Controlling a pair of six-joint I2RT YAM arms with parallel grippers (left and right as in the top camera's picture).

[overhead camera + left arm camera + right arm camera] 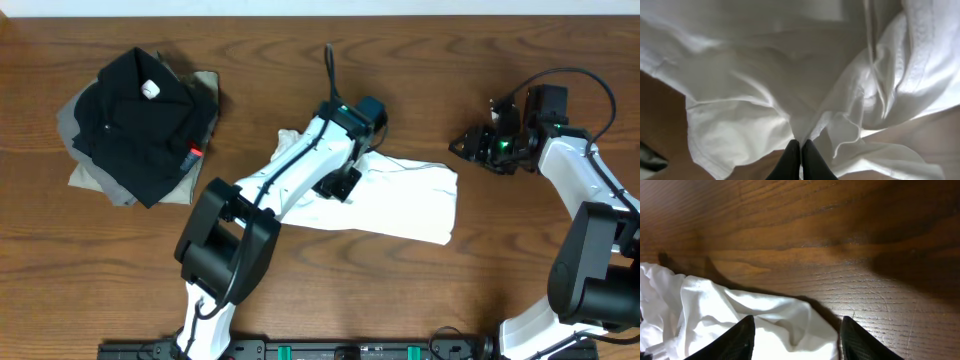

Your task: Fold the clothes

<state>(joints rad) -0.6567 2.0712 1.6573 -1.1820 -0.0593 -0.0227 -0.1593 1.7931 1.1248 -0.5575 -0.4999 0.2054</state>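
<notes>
Operator, your shirt (405,205) lies crumpled on the table (300,40), slightly right of centre. Its bulk forms a rough band reaching to the right, and a narrower bunch runs up and to the left under the left arm. The left gripper (340,185) stands over the left-centre part of the shirt, pointing down into the cloth. In the left wrist view the shirt (765,75) fills nearly the whole picture in loose folds, with a stitched hem along the lower left. There the left gripper (800,150) has its fingers pressed together, with a ridge of white cloth pinched at their tips. Note the right gripper (468,145) near the shirt's upper right corner, over bare wood. In the right wrist view the right gripper (797,330) has its fingers standing apart at a middling width and grips nothing. An edge of the shirt (715,310) lies on the wood between and to the left of them. Neither finger touches the cloth. At the table's far left, well apart from the shirt, a black garment (140,120) sits folded on a grey garment (95,170). A white tag (150,89) shows on top of the black one, and a small red mark (195,152) shows at its right edge.
</notes>
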